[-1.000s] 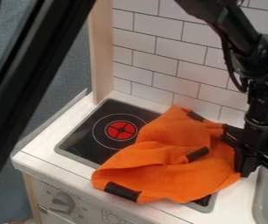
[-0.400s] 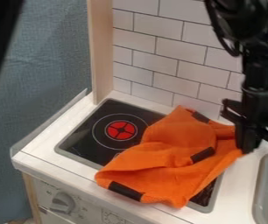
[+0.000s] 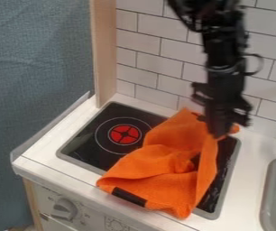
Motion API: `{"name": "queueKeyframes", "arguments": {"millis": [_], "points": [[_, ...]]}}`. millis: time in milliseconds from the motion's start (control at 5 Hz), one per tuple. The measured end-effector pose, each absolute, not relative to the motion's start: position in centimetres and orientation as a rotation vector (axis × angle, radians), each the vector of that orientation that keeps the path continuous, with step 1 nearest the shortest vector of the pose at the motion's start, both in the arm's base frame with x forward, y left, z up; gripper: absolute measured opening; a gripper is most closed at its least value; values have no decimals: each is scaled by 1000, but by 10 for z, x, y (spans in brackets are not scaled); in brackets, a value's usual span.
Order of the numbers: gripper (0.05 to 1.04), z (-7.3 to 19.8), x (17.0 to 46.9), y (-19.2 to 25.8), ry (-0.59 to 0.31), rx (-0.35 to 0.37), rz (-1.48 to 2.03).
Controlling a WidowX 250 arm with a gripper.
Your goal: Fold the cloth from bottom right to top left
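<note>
- Gripper (image 3: 218,128) over the right rear part of the stove (image 3: 83,140), pointing down, clamped on the right-hand edge of the orange cloth (image 3: 149,167).
- Compared with the earlier frames, gripper has shifted left and toward the tiled wall (image 3: 164,52); it was out by the sink (image 3: 272,167) side before.
- Cloth's right side has come along with it: drawn inward and up, now a steep narrow fold running from the gripper down to the front edge.
- More of the stove's right side is bare than a moment ago, with a strip of bench (image 3: 246,185) between it and the sink.
- Middle dark patch (image 3: 195,160) mostly tucked into the folds; earlier it lay in plain sight.
- Front-left dark patch (image 3: 129,196) barely changed, near the bench's front edge.
- Cloth lies across the stove, just beside the red burner mark (image 3: 125,134).
- Upper left: dark bar gone, blue fabric (image 3: 38,58) showing.
</note>
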State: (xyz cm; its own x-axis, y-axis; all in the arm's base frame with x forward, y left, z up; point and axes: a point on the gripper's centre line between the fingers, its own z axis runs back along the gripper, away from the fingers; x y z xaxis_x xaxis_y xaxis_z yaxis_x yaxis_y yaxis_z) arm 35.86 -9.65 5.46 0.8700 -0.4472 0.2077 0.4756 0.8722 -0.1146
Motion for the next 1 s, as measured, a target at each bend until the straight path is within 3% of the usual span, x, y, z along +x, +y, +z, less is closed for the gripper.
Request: {"name": "queueKeyframes", "arguments": {"millis": [400, 800, 1000], "points": [[49, 32, 354, -41, -215, -205, -508], [72, -14, 351, -18, -147, -270, -537], [221, -17, 350, -19, -129, -281, -552]]}}
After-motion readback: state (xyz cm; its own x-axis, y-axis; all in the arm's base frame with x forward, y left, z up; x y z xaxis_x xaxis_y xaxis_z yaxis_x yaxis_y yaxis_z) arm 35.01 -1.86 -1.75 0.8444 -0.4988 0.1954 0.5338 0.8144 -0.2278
